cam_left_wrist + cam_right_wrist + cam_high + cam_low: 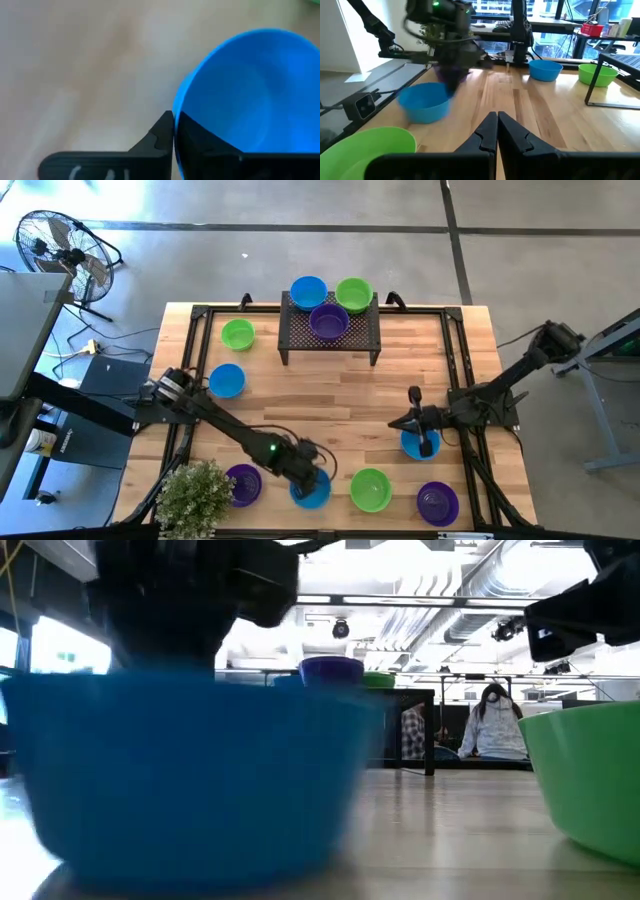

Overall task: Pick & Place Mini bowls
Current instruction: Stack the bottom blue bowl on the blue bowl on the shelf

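Several mini bowls show in the high view. A blue (308, 292), a green (354, 294) and a purple one (329, 322) sit on the black rack (290, 340). Others stand on the wooden table. My left gripper (312, 478) is at the near edge, shut on a blue bowl (310, 494), which fills the low view (190, 780). My right gripper (393, 423) is shut on nothing. It points level toward the table's left, with another blue bowl (412, 446) beneath its wrist. My left gripper (173, 120) pinches the blue bowl's rim (176, 107) between its two fingers, one finger (210, 150) inside the bowl and the other (150, 145) outside. The fingers come steeply from above. The bowl's base (190, 865) is just off the table.
A green bowl (371, 490) and a purple one (437, 503) stand to the right of the held bowl. A purple bowl (243, 485) and a potted plant (195, 495) are to its left. A green (238, 334) and a blue bowl (227, 380) sit far left. Bare wood lies mid-table.
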Robot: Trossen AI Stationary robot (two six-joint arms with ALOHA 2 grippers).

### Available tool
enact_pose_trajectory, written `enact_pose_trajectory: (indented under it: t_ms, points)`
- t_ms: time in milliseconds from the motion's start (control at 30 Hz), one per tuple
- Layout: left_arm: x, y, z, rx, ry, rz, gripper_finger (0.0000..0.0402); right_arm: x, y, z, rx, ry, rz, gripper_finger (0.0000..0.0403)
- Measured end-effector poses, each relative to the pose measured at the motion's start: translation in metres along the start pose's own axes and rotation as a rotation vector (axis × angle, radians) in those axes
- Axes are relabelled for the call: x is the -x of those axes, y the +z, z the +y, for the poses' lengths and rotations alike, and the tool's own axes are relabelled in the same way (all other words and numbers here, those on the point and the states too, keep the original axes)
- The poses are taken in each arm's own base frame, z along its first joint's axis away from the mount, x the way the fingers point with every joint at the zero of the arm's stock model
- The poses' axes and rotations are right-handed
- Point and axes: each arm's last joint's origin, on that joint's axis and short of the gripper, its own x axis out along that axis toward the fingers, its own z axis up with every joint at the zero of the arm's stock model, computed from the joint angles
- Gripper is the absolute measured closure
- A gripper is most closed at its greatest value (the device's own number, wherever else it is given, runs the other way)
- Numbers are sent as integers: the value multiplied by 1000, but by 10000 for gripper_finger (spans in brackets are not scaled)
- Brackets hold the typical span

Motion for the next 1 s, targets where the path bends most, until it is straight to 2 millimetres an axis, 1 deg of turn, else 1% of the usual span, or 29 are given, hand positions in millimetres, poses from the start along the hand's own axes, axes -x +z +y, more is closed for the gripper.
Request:
enact_pose_trajectory:
  t_ms: [67,133,200,300,367,467,600,667,800,900,967,1000]
  points:
    - [10,6,10,-3,49,1,392,0,0,1,1,-4,0,403]
    - [14,14,19,-10,90,10,397,1,0,1,2,-10,-1,403]
    - [16,22,34,-24,142,29,397,1,0,1,2,-16,-1,403]
    - [21,39,55,-37,158,17,398,1,0,1,2,-17,0,403]
    - [18,45,72,-39,189,30,398,1,0,1,12,-17,0,403]
    - [8,54,95,-24,220,41,399,1,0,0,29,-26,0,403]
    - [12,57,122,-14,244,45,399,1,0,-1,68,-75,0,403]
    - [12,55,133,-2,245,28,399,1,0,-2,92,-100,1,403]
    - [20,53,156,24,242,-24,400,0,0,-5,150,-162,6,403]
    - [18,52,176,62,264,-26,400,-1,1,-9,183,-215,10,403]
    - [22,50,189,82,283,-38,400,-2,2,-13,196,-247,5,403]
    - [20,49,195,88,298,-31,400,-2,3,-14,202,-261,3,403]
